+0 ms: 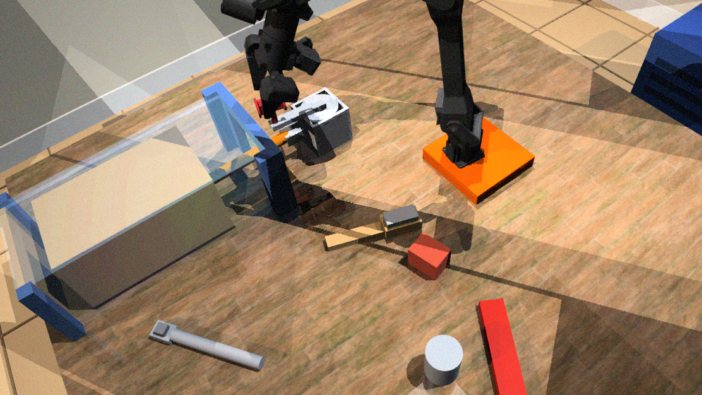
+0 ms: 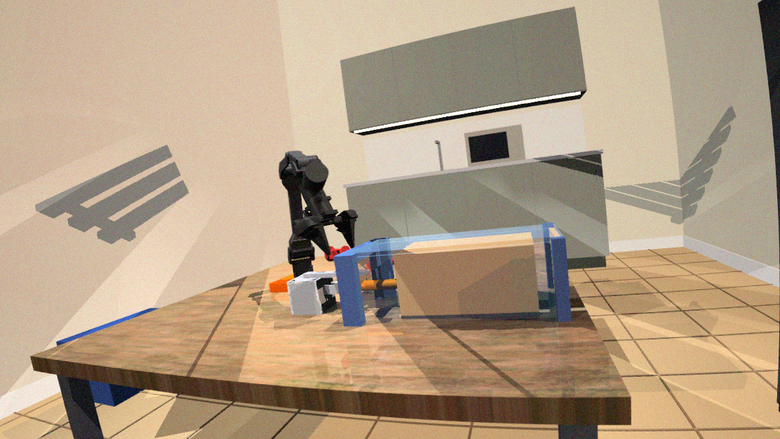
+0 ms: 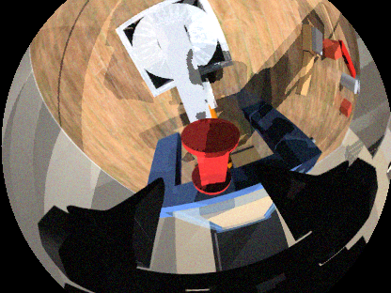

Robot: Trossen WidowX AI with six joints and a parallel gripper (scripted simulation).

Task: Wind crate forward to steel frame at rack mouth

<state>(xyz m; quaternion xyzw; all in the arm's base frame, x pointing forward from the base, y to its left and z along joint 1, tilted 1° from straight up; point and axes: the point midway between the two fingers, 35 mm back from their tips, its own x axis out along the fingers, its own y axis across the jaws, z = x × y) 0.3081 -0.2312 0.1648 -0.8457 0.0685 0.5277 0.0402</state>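
Observation:
The tan crate (image 1: 117,181) (image 2: 469,278) sits flat inside the clear-panelled cubby, its front well back from the blue frame (image 1: 277,181) (image 2: 349,294) (image 3: 164,160) at the mouth. An orange strap (image 2: 379,284) runs from it to the grey-white winch (image 1: 334,132) (image 2: 305,296). The pale crank arm (image 3: 190,99) lies over the winch top and points toward the cubby, with an upright red knob (image 2: 337,253) (image 3: 211,141) at its outer end. My gripper (image 2: 341,250) (image 3: 211,176) is open, its fingers on either side of the knob in the wrist view. Contact cannot be told. The key is hidden.
Right of the cubby lie a wooden-handled tool with a grey block (image 1: 400,216) and a red block (image 1: 428,255). A grey bar with a square head (image 1: 211,343), a grey cylinder (image 1: 442,358) and a red bar (image 1: 500,343) are nearer. The arm's orange base (image 1: 500,166) stands right of the winch.

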